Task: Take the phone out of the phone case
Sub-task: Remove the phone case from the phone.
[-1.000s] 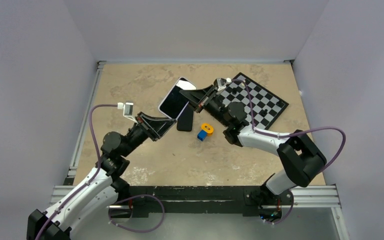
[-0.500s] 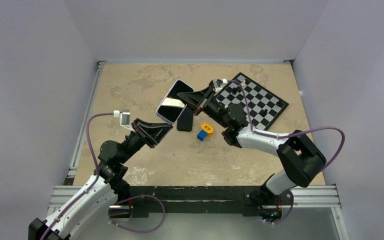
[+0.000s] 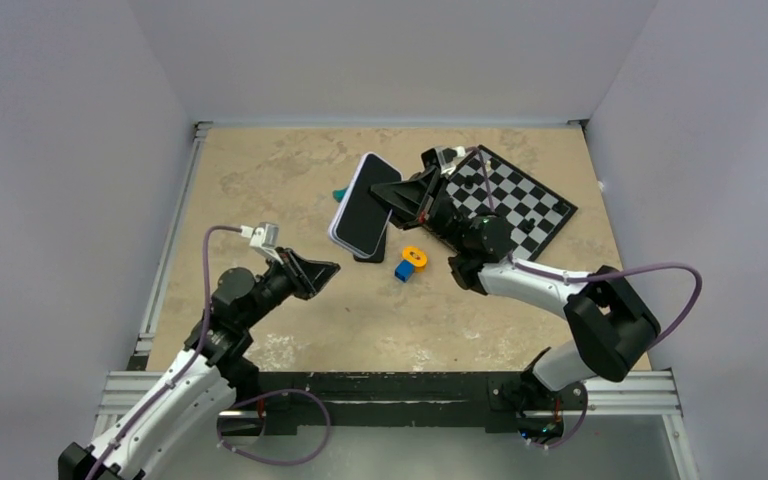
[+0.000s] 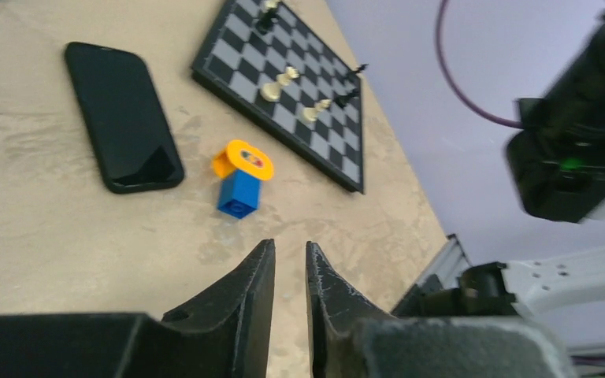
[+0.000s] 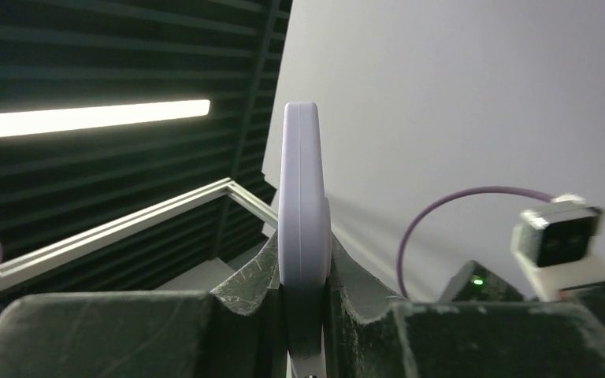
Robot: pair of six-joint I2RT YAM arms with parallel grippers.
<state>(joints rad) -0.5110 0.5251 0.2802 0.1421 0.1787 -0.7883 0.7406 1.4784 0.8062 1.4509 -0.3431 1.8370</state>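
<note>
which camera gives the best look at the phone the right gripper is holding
The top external view: it shows the phone whole, its dark screen up, held at one edge by the right gripper. The right wrist view shows only its thin pale edge between the fingers. The left wrist view does not show it.

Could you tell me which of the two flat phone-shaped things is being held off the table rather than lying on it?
The white-edged one, gripped edge-on in the right hand. The all-black one lies flat on the table beside the blue block.
</note>
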